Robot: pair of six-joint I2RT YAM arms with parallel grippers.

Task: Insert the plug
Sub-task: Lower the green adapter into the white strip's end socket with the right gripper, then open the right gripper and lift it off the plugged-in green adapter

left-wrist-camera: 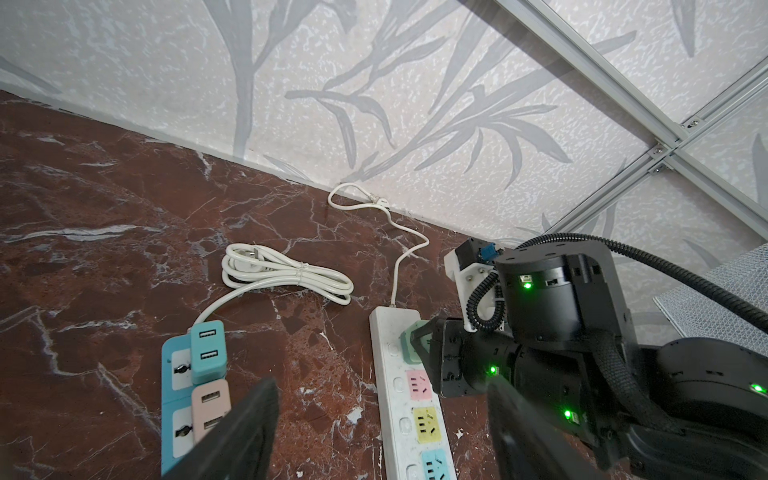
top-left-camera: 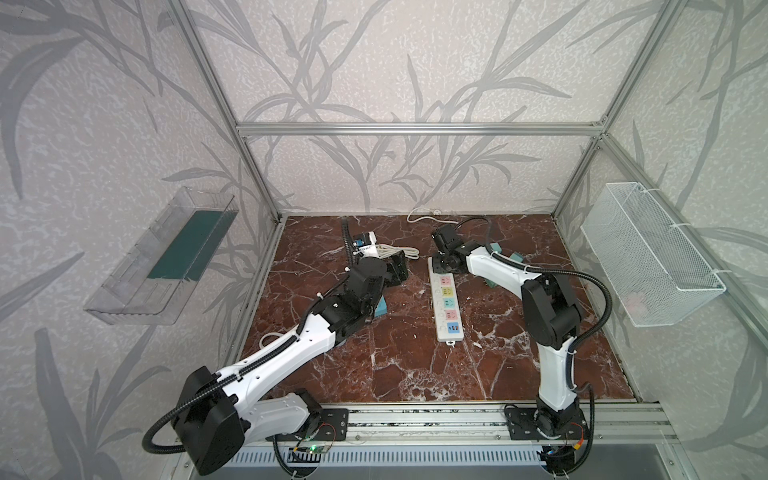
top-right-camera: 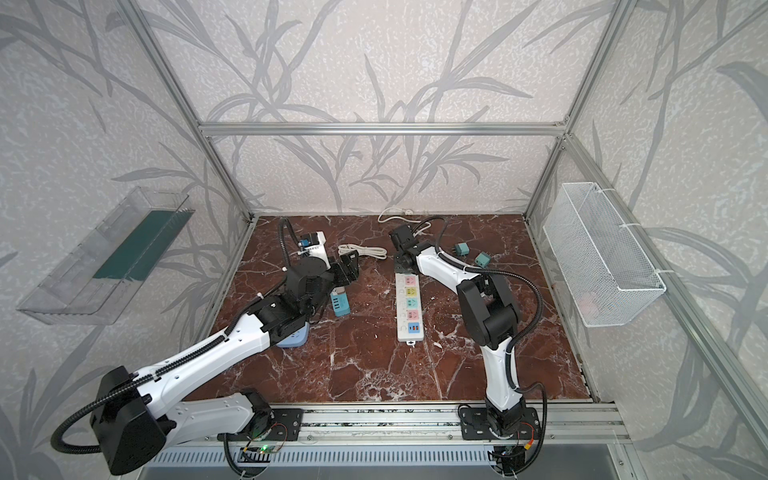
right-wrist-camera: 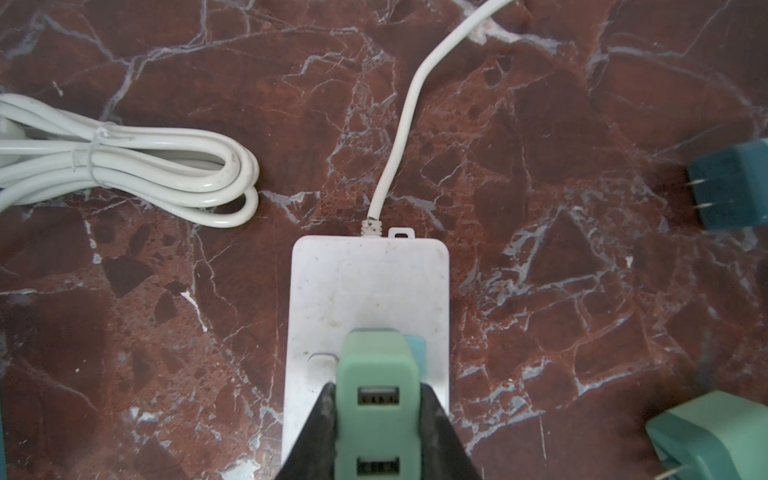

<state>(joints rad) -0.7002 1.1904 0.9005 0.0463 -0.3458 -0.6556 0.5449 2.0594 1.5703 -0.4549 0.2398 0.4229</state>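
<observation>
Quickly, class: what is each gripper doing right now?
Left gripper: open, holding nothing.
Right gripper: shut on the green plug.
</observation>
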